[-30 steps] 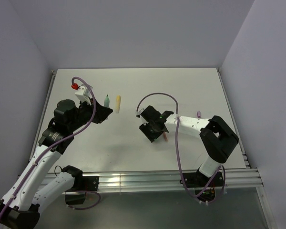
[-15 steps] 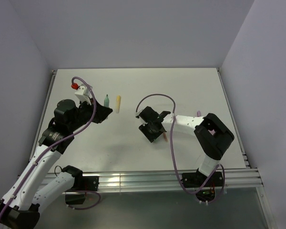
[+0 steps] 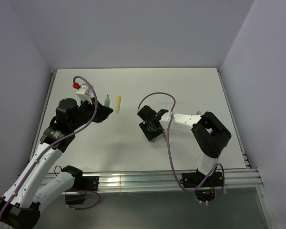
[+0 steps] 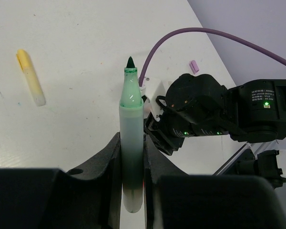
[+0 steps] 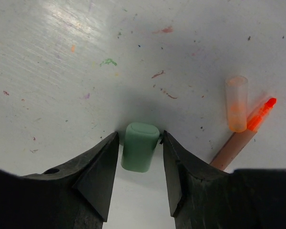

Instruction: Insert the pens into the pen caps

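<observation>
Your right gripper (image 5: 139,136) is straddling the mint green cap (image 5: 139,153) lengthwise, jaws half open, perhaps touching it; your left gripper (image 4: 132,141) is clamping the teal pen (image 4: 130,102).

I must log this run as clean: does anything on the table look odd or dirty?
Yes. The white table carries small ink smears, red, green and orange, near the mint cap. Otherwise nothing looks broken or spilled.
</observation>
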Action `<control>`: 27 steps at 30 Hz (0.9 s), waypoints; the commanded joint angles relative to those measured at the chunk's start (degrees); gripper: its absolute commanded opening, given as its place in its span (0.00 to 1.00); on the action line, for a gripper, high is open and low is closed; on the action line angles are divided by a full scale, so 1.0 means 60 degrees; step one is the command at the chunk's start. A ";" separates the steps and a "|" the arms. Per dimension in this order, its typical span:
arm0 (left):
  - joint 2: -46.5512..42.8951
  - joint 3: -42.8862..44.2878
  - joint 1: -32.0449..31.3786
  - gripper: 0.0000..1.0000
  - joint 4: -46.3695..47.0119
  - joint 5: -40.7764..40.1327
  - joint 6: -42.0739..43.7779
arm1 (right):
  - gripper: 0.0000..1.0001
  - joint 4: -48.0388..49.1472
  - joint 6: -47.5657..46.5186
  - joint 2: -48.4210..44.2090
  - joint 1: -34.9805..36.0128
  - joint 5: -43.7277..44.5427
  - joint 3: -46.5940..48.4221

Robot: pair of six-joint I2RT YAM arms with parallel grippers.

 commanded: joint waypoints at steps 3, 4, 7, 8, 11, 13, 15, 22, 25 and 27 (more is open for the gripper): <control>0.0171 0.0104 0.0051 0.00 0.0451 0.0171 -0.0057 | 0.51 -0.1148 0.1143 0.0135 0.0123 0.0684 0.0249; 0.0172 0.0119 0.0051 0.00 0.0451 0.0171 -0.0072 | 0.52 -0.1208 0.1289 0.0120 0.0123 0.0758 0.0278; 0.0201 0.0119 0.0051 0.00 0.0509 0.0200 -0.0116 | 0.52 -0.1179 0.1392 0.0047 0.0167 0.0700 0.0308; 0.0215 0.0134 0.0051 0.00 0.0495 0.0200 -0.0116 | 0.52 -0.1135 0.1451 0.0076 0.0182 0.0627 0.0322; 0.0215 0.0163 0.0051 0.00 0.0451 0.0185 -0.0102 | 0.51 -0.1004 0.1510 0.0149 0.0196 0.0452 0.0352; 0.0230 0.0163 0.0051 0.00 0.0422 0.0171 -0.0087 | 0.51 -0.0974 0.1510 0.0295 0.0196 0.0436 0.0410; 0.0215 0.0178 0.0051 0.00 0.0393 0.0171 -0.0087 | 0.51 -0.0901 0.1495 0.0383 0.0196 0.0451 0.0454; 0.0215 0.0222 0.0051 0.00 0.0334 0.0171 -0.0102 | 0.50 -0.0740 0.1480 0.0720 0.0167 0.0348 0.0542; 0.0230 0.0266 0.0051 0.00 0.0290 0.0171 -0.0073 | 0.47 -0.0710 0.1554 0.0779 0.0153 0.0363 0.0484; 0.0245 0.0266 0.0051 0.00 0.0290 0.0171 -0.0087 | 0.44 -0.0710 0.1597 0.0808 0.0153 0.0363 0.0426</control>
